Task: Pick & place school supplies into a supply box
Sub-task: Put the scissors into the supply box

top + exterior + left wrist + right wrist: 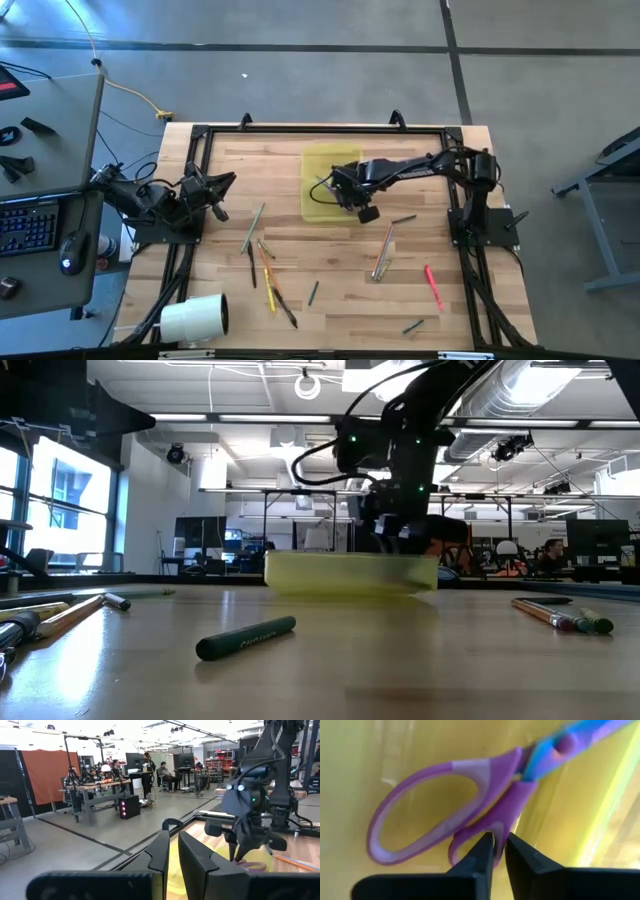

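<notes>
A yellow-green box (350, 573) sat on the wooden surface (400, 660) toward the back. A dark arm came down from above, its tool (400, 532) at the box's right part; its fingers could not be made out. A green marker (246, 638) lay in front. Pencils (560, 614) lay at the right, and more supplies (60, 615) at the left.

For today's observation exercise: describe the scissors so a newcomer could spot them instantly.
Start at the yellow-green supply box near the table's far edge. The right end effector reaches into it, its fingers nearly shut at a handle loop of the scissors. Unlike the thin pens scattered elsewhere, they have purple loops and blue blades.
</notes>
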`<state>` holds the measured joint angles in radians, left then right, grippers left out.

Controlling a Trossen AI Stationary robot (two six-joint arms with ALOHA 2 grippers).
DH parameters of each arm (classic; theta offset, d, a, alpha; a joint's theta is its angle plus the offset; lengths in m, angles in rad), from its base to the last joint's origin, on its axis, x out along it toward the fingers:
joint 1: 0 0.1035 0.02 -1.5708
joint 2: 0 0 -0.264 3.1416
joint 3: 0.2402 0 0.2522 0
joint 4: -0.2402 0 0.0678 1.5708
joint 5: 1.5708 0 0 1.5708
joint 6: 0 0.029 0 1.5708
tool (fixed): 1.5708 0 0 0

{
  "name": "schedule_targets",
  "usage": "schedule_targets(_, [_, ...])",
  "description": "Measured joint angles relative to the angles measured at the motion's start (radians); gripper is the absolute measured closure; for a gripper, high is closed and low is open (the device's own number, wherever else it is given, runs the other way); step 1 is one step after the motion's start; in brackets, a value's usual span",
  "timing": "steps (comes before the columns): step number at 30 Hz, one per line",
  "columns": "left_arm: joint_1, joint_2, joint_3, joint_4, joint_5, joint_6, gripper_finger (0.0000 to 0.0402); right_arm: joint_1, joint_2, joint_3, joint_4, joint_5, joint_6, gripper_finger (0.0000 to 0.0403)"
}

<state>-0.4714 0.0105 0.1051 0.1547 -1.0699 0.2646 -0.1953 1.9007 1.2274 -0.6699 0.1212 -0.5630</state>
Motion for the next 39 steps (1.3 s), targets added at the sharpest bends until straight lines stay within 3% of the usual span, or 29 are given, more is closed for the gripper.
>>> schedule_targets(4, [0.0, 0.0, 0.0, -0.001, -0.019, 0.0, 0.0328, 0.031, 0.0, 0.0, 0.042, 0.03, -0.078, 0.0325])
schedule_targets(11, [0.0, 0.0, 0.0, -0.001, -0.022, 0.0, 0.0328, 0.063, 0.0, 0.0, 0.187, 0.239, -0.034, 0.0292])
schedule_targets(17, [0.0, 0.0, 0.0, -0.001, -0.022, 0.0, 0.0328, 0.063, 0.0, 0.0, 0.206, 0.098, 0.003, 0.0291])
schedule_targets(23, [0.0, 0.0, 0.0, -0.001, -0.025, 0.0, 0.0328, 0.064, 0.001, 0.0, 0.29, 0.132, 0.016, 0.0291])
schedule_targets(29, [0.0, 0.0, 0.0, -0.001, -0.025, 0.0, 0.0328, 0.013, 0.001, 0.0, 0.421, -0.068, 0.155, 0.029])
schedule_targets(39, [0.0, 0.0, 0.0, -0.003, -0.024, 0.0, 0.0328, -0.018, 0.101, 0.0, 0.532, -0.063, 0.252, 0.028])
